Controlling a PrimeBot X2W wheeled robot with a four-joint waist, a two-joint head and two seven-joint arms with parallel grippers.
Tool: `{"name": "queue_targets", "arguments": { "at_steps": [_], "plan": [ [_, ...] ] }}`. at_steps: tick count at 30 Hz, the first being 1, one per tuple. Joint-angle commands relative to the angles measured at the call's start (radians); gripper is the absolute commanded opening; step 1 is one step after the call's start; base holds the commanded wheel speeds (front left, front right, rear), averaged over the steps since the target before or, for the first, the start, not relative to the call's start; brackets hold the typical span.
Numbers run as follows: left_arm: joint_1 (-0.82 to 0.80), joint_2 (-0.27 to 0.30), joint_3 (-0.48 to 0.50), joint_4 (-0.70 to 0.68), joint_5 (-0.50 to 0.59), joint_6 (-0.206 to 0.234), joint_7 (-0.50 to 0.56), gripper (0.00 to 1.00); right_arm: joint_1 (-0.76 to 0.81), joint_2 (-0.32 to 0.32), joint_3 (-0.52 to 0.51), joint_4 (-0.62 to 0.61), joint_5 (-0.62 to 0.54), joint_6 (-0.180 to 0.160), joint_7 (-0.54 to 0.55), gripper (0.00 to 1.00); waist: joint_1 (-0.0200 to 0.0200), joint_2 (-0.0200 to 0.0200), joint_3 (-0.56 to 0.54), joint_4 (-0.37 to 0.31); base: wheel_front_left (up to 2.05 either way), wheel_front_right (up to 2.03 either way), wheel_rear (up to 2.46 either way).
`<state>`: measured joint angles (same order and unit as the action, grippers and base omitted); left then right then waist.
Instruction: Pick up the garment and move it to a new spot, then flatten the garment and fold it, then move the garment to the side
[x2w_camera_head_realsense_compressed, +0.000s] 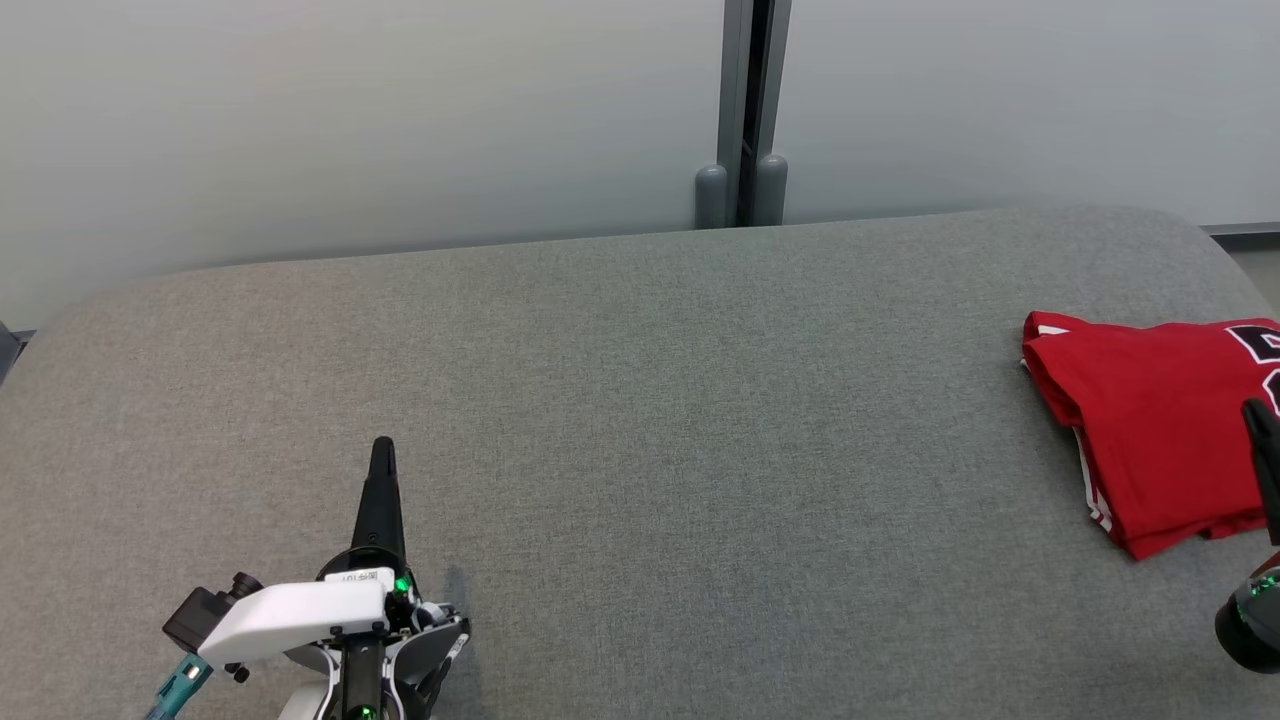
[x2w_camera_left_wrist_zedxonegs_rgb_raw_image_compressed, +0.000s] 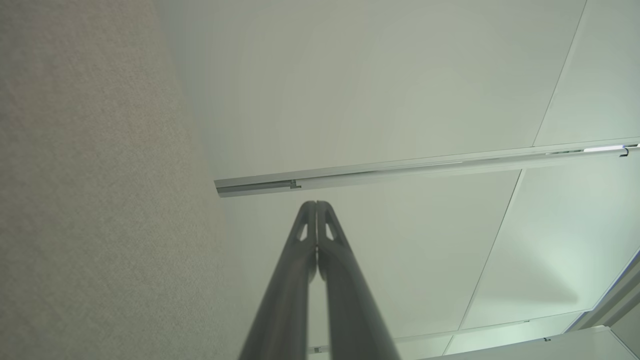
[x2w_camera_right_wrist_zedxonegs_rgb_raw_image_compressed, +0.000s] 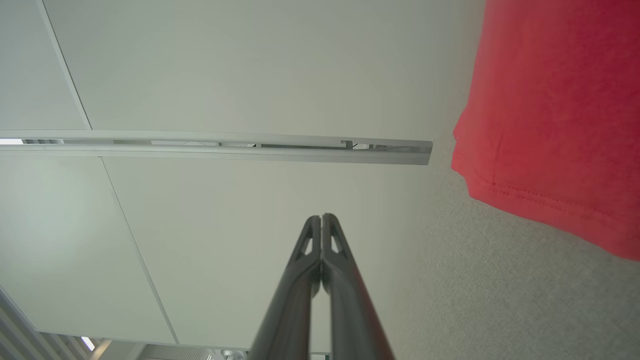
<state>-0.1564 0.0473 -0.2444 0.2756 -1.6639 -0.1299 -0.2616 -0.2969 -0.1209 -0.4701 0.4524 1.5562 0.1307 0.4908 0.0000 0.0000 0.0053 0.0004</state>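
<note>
The red garment (x2w_camera_head_realsense_compressed: 1150, 420) is seen folded on the grey padded surface (x2w_camera_head_realsense_compressed: 640, 400), well away from the left gripper (x2w_camera_head_realsense_compressed: 382, 450) and just beside the right gripper (x2w_camera_head_realsense_compressed: 1257, 412). The garment's far side is cut off by the picture's edge in the head view, so its full outline cannot be made out. Some black lettering on it is likewise cut short and cannot be read, and white striped trim is visible along one folded edge. The left jaws are pressed together with nothing between them, their tips pointing over bare surface toward the pale wall (x2w_camera_head_realsense_compressed: 350, 120). The right jaws are clenched too and empty. In the right wrist view, a stitched hem of the garment is shown off to one side of the fingertips, apart from them. In the head view little of the right gripper is shown beyond a dark fingertip overlapping the cloth and part of its base; the tip may be resting on the fabric, but contact cannot be judged from here.
</note>
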Motion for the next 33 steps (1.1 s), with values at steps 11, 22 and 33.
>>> {"name": "queue_targets", "arguments": {
  "at_steps": [11, 22, 33],
  "plan": [
    [-0.015, 0.003, 0.001, 0.000, 0.001, -0.004, -0.002, 0.00, 0.007, -0.006, 0.001, 0.001, 0.004, 0.000, -0.005, 0.00, 0.0000, 0.0000, 0.000, 0.000, 0.00, 0.00, 0.00],
    [-0.015, 0.003, 0.001, 0.000, 0.001, -0.004, -0.002, 0.00, 0.007, -0.007, 0.002, 0.001, 0.004, 0.000, -0.005, 0.00, 0.0000, 0.0000, 0.000, 0.000, 0.00, 0.00, 0.00],
    [-0.015, 0.003, 0.001, 0.000, 0.001, -0.004, -0.002, 0.00, 0.007, -0.007, 0.002, 0.001, 0.005, 0.000, -0.005, 0.00, 0.0000, 0.0000, 0.000, 0.000, 0.00, 0.00, 0.00]
  ]
}}
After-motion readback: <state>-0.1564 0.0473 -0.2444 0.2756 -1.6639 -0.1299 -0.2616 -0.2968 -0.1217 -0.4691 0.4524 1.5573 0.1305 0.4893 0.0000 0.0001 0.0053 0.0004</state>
